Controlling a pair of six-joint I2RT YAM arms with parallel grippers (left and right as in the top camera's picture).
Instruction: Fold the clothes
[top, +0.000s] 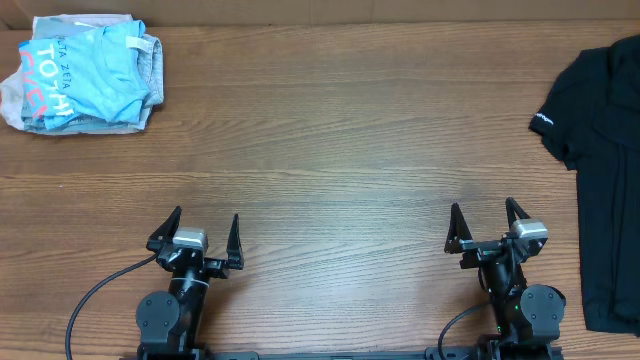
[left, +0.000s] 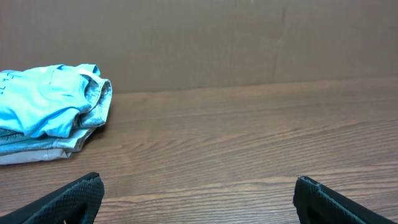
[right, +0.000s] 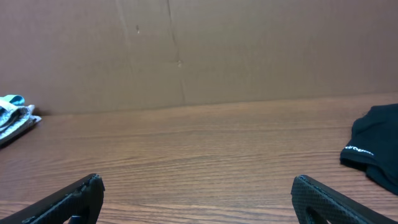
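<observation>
Wooden table (top: 330, 150): black T-shirt (top: 608, 170), folded pile (top: 85, 72).

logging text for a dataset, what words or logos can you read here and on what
"ZETA ZETA", small dark print, on the light blue shirt topping the folded pile.
"TOTHI" or similar, larger white letters below it; folds cut it off, uncertain.
Pink letters at that shirt's left edge: unreadable.
The white logo print on the black T-shirt sleeve: too small to read.

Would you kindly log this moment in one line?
left gripper open | right gripper open | black T-shirt untouched, right edge | light-blue clothes far-left
</observation>
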